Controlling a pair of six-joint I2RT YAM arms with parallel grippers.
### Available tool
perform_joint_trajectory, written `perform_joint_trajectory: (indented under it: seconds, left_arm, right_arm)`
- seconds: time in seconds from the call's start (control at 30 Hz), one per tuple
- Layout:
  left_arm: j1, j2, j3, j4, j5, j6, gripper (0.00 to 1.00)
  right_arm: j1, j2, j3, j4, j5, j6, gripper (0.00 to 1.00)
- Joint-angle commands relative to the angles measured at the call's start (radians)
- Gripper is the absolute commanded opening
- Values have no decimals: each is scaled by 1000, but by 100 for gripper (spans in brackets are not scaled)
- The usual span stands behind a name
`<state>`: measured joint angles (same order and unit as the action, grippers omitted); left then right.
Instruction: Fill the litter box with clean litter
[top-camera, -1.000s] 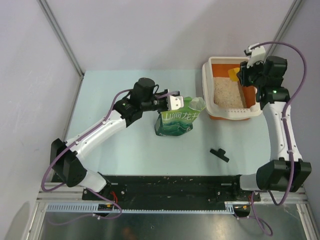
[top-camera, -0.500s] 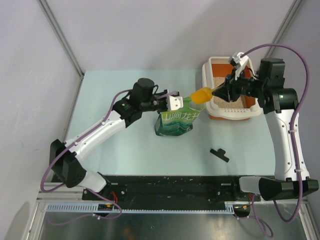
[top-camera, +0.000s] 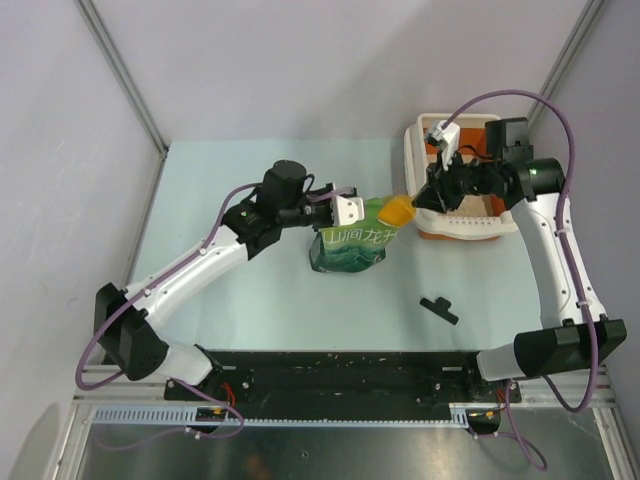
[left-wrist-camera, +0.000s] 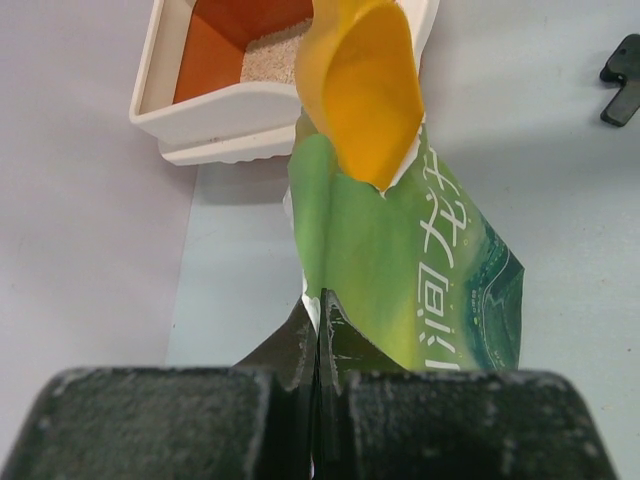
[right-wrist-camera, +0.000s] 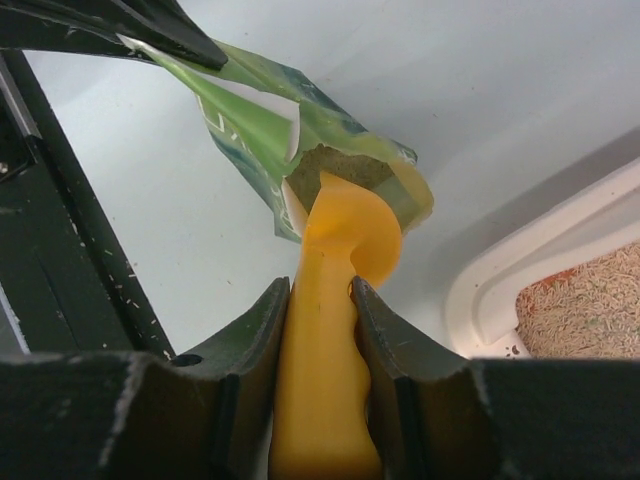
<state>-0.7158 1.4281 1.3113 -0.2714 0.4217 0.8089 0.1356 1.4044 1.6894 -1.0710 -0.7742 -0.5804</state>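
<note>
The litter box (top-camera: 412, 140), orange inside with a white rim, stands at the back right, with pale clean litter (top-camera: 470, 207) in it; it also shows in the left wrist view (left-wrist-camera: 190, 105) and right wrist view (right-wrist-camera: 500, 290), where litter (right-wrist-camera: 580, 295) is seen. A green pouch bag (top-camera: 350, 245) stands at mid-table. My left gripper (top-camera: 348, 208) is shut on the bag's top edge (left-wrist-camera: 320, 300). My right gripper (top-camera: 430, 195) is shut on the handle of a yellow-orange scoop (right-wrist-camera: 335, 300), whose bowl (top-camera: 397, 211) is at the bag's open mouth (right-wrist-camera: 345, 170).
A small black piece (top-camera: 440, 309) lies on the table in front of the litter box. Grey walls stand close on the left, back and right. A black rail (top-camera: 340, 375) runs along the near edge.
My right arm swung left from over the litter box, carrying the scoop, and lowered its bowl to the bag's mouth. The left gripper kept its hold on the bag.
</note>
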Motion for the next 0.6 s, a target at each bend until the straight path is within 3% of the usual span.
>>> perform_joint_trajectory:
  seconds: [0.0,0.2,0.23,0.4,0.57]
  left_arm:
    - [3,-78,3,54,3,-28,0]
    - [1,-95,-6,54,28,-68,0]
    - [3,-97,-10,54,29,-74,0]
    - [-1,-107,-12,52,37,-97,0]
    - [-1,-112,-15,54,40,-108,0]
  right_arm:
    - [77,40,23,9,99,-10,0]
    - [226,117,41,163,320,281,0]
    - [239,123,46,177,407,327,0]
    - [269,162,64,183,547,575,0]
    - [274,156,9,213,625,603,0]
